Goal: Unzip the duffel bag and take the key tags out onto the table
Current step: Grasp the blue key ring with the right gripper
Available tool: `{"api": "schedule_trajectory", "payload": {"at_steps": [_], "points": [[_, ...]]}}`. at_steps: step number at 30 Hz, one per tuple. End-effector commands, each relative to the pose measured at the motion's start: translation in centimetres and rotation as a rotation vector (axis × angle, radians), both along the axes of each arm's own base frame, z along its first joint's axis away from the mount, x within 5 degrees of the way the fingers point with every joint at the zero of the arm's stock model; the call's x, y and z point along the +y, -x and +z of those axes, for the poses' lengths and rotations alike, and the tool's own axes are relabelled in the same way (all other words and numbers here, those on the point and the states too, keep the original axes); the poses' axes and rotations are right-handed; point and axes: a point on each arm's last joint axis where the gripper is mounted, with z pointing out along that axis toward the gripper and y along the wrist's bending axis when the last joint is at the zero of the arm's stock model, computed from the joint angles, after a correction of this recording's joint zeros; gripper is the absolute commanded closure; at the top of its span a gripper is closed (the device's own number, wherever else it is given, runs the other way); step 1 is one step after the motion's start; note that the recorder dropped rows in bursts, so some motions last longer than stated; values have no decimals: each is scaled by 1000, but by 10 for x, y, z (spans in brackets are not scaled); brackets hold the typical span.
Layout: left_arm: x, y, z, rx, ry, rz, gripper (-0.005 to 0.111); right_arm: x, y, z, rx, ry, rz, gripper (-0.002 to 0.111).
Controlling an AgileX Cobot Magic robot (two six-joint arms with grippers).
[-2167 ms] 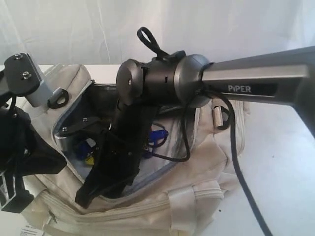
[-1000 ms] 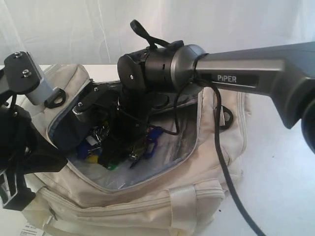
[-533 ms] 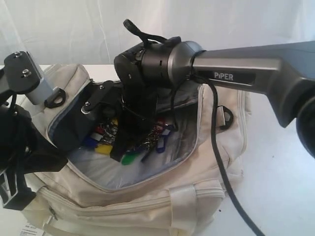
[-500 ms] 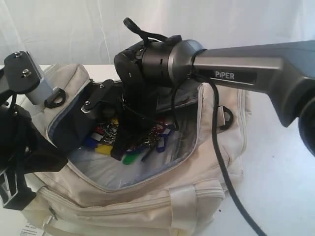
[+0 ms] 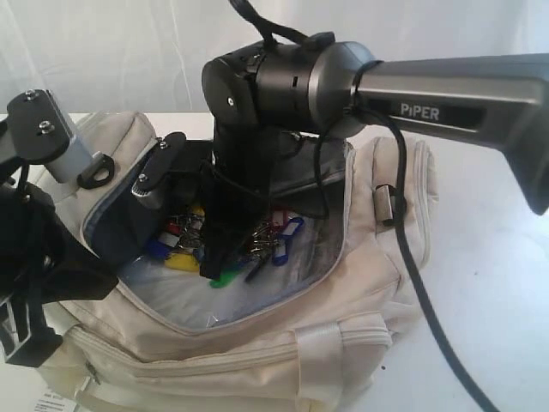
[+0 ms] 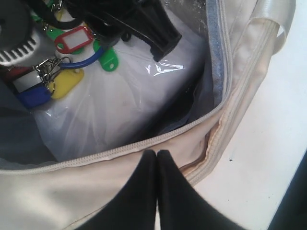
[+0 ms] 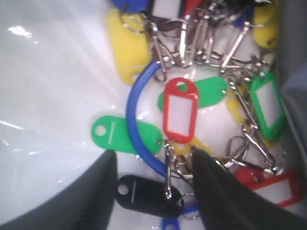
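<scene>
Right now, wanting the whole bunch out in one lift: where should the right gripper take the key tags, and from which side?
Probably the silver rings joining the key tags, from straight above through the open duffel bag: the tags lie flat and splayed, the rings link them.

The key tags (image 5: 176, 249) lie inside the duffel bag (image 5: 257, 352) on the table (image 5: 489, 257).
</scene>
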Motion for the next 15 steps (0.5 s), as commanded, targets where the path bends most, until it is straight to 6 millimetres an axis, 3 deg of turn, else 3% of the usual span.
{"api": "schedule_trajectory", "payload": {"at_steps": [1,8,10,13,15], "points": [[-2,3,-2,29,17,-1,107,-1,-3,-1,-22,7,123,44],[-2,3,-2,29,17,-1,107,4,-10,-53,85,67,94,47],[-2,3,-2,29,17,-1,107,1,-6,-60,150,111,95,62],[-2,3,-2,29,17,-1,107,-3,0,-56,199,143,96,106],[-2,3,-2,29,17,-1,107,-3,1,-47,181,129,96,108]]}}
